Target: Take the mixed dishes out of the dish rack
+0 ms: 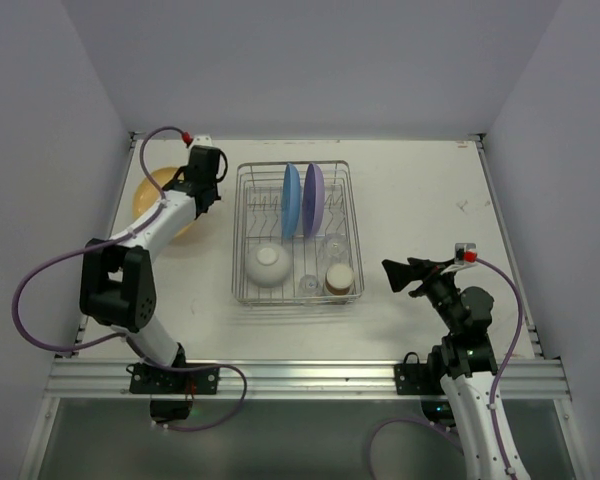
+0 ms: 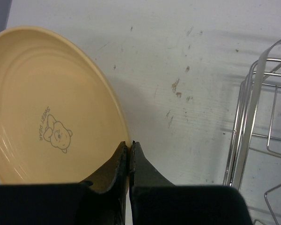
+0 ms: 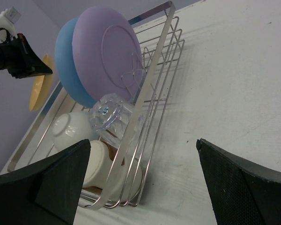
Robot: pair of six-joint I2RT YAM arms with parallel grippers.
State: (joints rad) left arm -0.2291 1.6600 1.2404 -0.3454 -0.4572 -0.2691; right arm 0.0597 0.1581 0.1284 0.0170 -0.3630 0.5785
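Observation:
The silver wire dish rack (image 1: 239,230) stands mid-table. A blue plate (image 1: 291,200) and a purple plate (image 1: 314,198) stand upright in its prongs. Its front holds an upturned white bowl (image 1: 268,265), clear glasses (image 1: 333,245) and a brown cup (image 1: 339,278). My left gripper (image 1: 205,190) is left of the rack, shut on the rim of the tan-orange plate (image 1: 155,195). The left wrist view shows its jaws (image 2: 129,143) pinching that plate (image 2: 47,103). My right gripper (image 1: 400,275) is open and empty, right of the rack, facing the cup (image 3: 100,164) and glass (image 3: 107,115).
The table's left edge and side wall lie just beyond the tan-orange plate. The rack's near rail (image 3: 145,93) runs between my right gripper and the dishes. Bare white tabletop (image 1: 420,200) lies right of the rack.

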